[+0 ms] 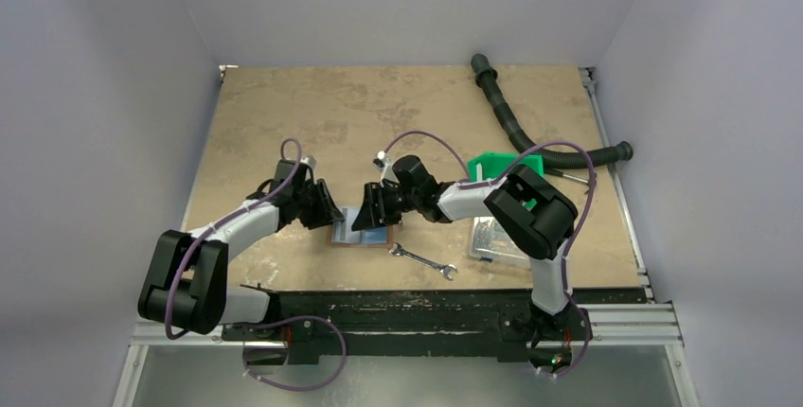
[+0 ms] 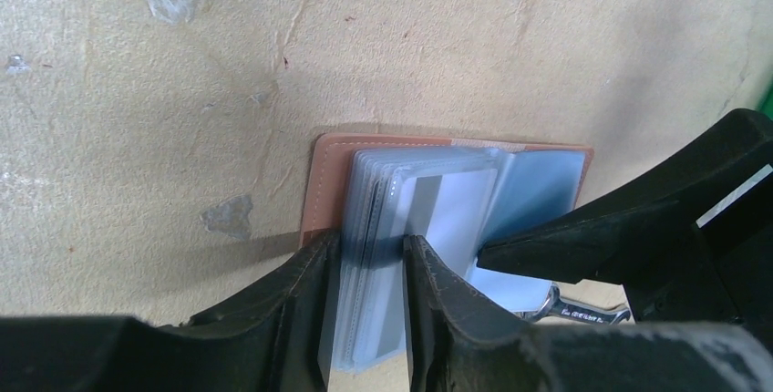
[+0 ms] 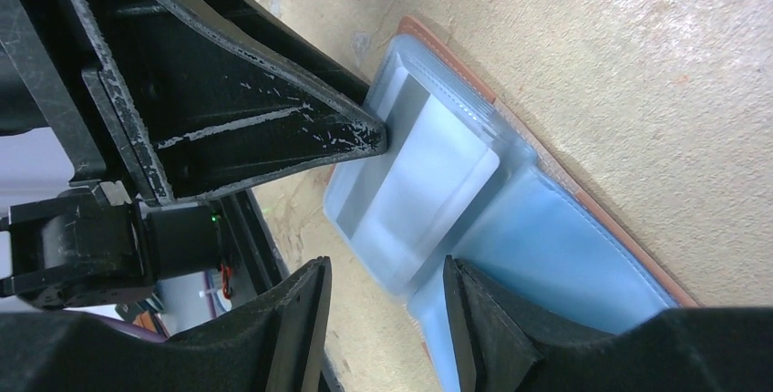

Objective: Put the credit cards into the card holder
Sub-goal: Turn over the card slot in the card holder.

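Card holder [image 2: 326, 193] lies open — light card [image 2: 456, 214] among its sleeves [image 2: 366, 193].

The wrench [image 2: 592, 314] shank carries small stamped lettering, too blurred to read; no other text, label or number is legible.

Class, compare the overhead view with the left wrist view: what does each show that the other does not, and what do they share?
Only the overhead view: the black hose and the clear box. Only the left wrist view: the left end effector pinching the plastic sleeves, with a grey-striped card among them. Both: the open card holder on the table, the wrench beside it and the green bin.
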Tool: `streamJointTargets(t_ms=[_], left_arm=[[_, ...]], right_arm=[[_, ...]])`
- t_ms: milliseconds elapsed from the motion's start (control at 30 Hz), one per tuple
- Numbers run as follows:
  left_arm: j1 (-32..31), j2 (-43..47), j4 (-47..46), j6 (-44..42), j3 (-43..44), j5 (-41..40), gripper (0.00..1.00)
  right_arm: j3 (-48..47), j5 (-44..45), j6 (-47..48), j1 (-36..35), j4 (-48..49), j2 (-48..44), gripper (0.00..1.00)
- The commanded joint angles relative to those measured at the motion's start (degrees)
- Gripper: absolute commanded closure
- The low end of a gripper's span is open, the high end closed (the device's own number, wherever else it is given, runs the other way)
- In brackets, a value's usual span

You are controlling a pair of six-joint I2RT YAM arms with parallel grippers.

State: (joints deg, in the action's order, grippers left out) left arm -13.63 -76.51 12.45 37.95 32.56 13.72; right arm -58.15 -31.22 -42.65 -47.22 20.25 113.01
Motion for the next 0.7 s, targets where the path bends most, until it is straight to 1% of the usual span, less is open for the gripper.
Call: streamJointTargets(t_ms=[0,200,233,300,433,533,667], left_arm=[[-0.08,-0.66,-1.48,0.69,-1.52,0.38,0.71],[-0.08,-0.59,-2.18,1.06,-2.14,1.35,0.72],[-0.08,-0.53,-2.3,1.11,-2.2,1.65,0.7],[-0.08,-0.08,-2.77,1.49,-2.42,2.59,0.61],[-0.08,1.4,-3.88,2.47,-3.06,4.73,0.48],[-0.08,1.98,-4.22,3.32,-3.52,5.69,0.43],[-0.08,2.33,-3.72,3.36,-3.22,5.06,0.41]], right_arm=[[-0.78,0.42,-0.63,-0.67,1.02,0.67,0.43],[-2.67,-1.5,-1.89,-1.74,2.39,1.77,0.43],[-3.07,-1.88,-2.19,-2.0,3.04,1.86,0.44],[-3.8,-2.99,-3.39,-2.37,4.8,2.39,0.44],[-3.3,-4.44,-5.75,-2.44,8.96,2.65,0.44],[-2.28,-5.49,-6.84,-2.37,10.61,2.2,0.44],[-0.15,-4.32,-6.99,-1.82,11.24,-0.46,0.44]])
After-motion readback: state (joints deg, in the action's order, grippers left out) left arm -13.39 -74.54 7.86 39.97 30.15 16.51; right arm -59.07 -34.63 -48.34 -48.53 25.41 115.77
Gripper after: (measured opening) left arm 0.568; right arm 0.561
